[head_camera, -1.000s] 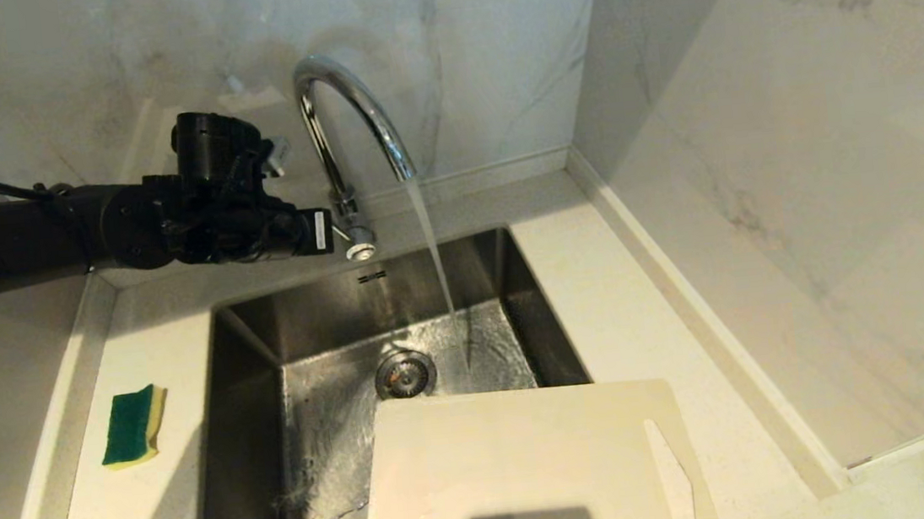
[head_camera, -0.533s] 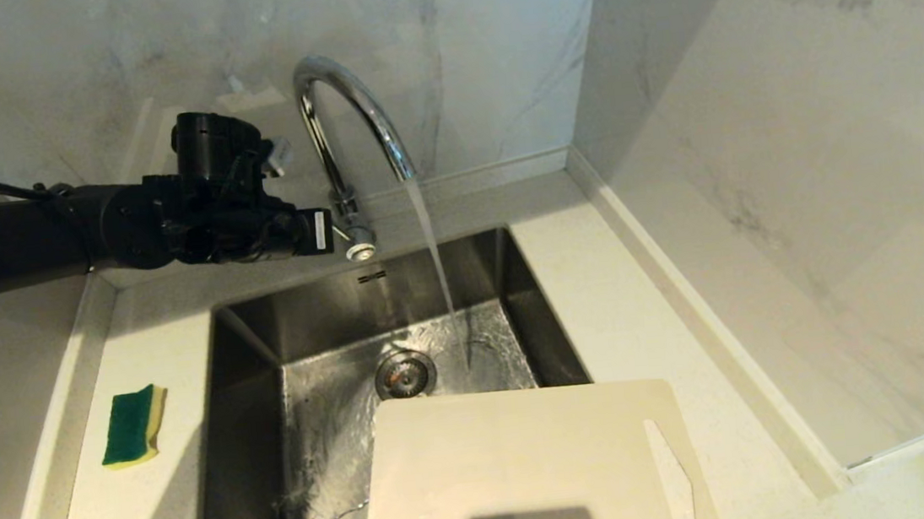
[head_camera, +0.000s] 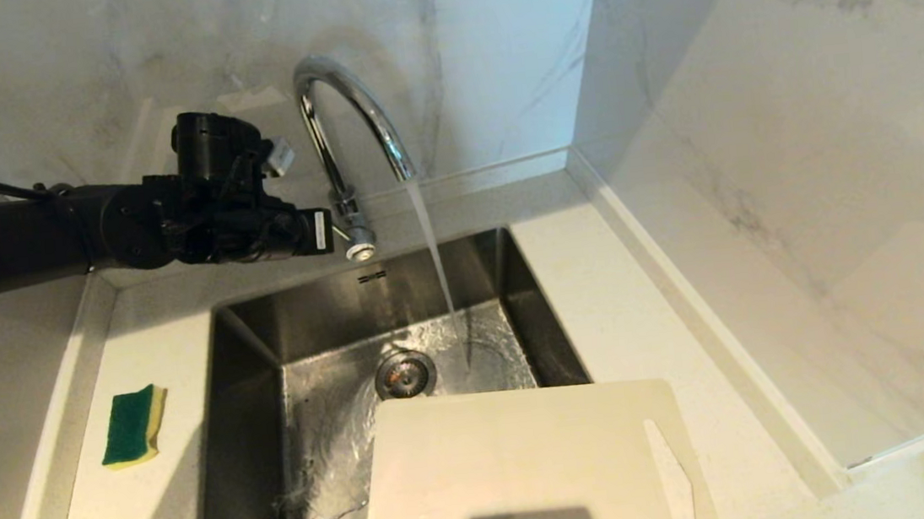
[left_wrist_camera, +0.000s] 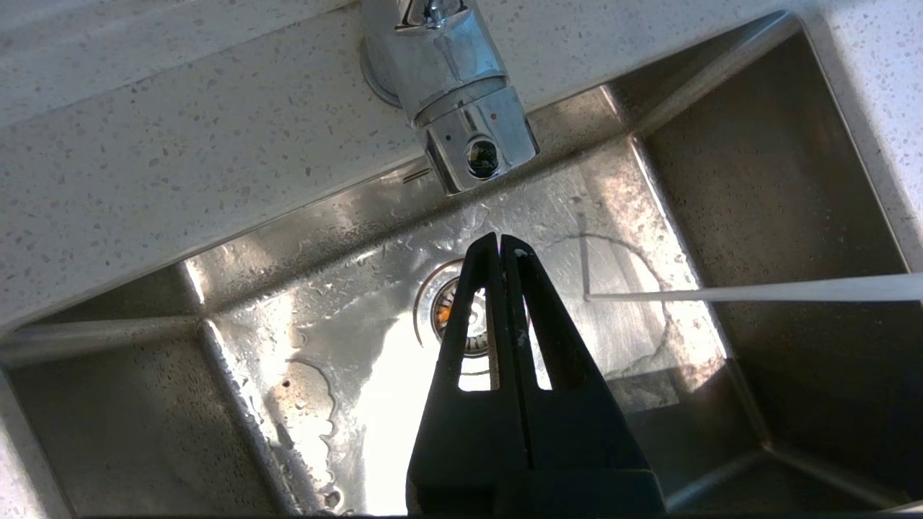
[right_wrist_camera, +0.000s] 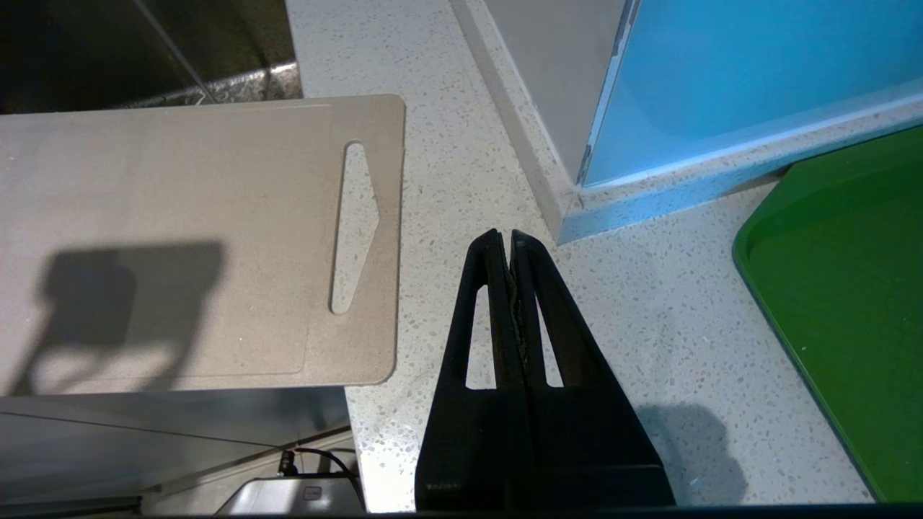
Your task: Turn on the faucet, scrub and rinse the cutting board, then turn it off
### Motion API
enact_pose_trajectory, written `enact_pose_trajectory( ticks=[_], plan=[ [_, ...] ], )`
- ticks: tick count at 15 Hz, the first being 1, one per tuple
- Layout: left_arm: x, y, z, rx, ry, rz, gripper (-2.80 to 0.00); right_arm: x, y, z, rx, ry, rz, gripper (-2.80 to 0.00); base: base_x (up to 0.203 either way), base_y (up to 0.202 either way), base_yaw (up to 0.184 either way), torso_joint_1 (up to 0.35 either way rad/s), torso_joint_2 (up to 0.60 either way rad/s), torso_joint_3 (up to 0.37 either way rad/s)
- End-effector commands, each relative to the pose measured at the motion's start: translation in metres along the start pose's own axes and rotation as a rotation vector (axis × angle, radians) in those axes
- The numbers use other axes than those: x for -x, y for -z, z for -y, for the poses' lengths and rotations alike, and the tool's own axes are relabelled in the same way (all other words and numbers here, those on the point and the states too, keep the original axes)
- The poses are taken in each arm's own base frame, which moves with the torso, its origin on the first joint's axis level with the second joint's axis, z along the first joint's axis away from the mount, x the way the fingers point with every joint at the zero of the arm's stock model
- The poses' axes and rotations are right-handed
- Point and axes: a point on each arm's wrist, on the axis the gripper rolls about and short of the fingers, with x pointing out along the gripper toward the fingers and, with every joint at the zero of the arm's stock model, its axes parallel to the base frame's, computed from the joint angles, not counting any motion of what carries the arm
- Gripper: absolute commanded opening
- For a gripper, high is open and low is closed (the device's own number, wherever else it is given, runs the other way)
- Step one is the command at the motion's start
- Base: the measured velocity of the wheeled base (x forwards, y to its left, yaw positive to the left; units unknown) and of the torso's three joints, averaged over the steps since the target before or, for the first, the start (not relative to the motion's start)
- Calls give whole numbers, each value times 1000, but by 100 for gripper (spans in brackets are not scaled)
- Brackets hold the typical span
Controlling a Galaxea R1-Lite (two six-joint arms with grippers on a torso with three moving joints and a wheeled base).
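Chrome catches my eye first: the faucet [head_camera: 347, 126] stands at about twelve o'clock behind the sink [head_camera: 250, 348], its arched spout pouring a steady stream of water [head_camera: 434, 254] that lands on the basin floor just beside the drain [head_camera: 404, 374]. I see my left gripper [head_camera: 322, 229] reaching in from nine o'clock, level with the faucet's base, fingers pressed together and holding nothing; its tip sits just beside the tap's knob, though I cannot tell whether it touches. From the left wrist camera the closed tips hang over the wet basin with the knob base right ahead. The cutting board [head_camera: 525, 474] lies flat at six o'clock, partly overhanging the near edge of the sink and partly resting on the speckled countertop [head_camera: 626, 294], its handle slot toward three o'clock. My right gripper [right_wrist_camera: 505, 244] is closed too, empty, hovering over the counter between the board's slotted end and a green tray [right_wrist_camera: 844, 288]. A green-and-yellow sponge [head_camera: 134, 426] rests on the counter at eight o'clock, well apart from the board.
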Motion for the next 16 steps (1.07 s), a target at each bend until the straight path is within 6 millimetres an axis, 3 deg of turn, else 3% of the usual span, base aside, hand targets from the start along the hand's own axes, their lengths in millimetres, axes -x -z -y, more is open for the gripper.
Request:
enact_pose_trajectory(
  ticks=[1, 16],
  plan=[
    [0, 0, 0, 1, -1, -1, -280, 0, 0, 0, 0, 0, -1, -280, 0, 0, 0, 0, 0, 0],
    [0, 0, 0, 1, -1, -1, -280, 0, 0, 0, 0, 0, -1, -280, 0, 0, 0, 0, 0, 0]
  ],
)
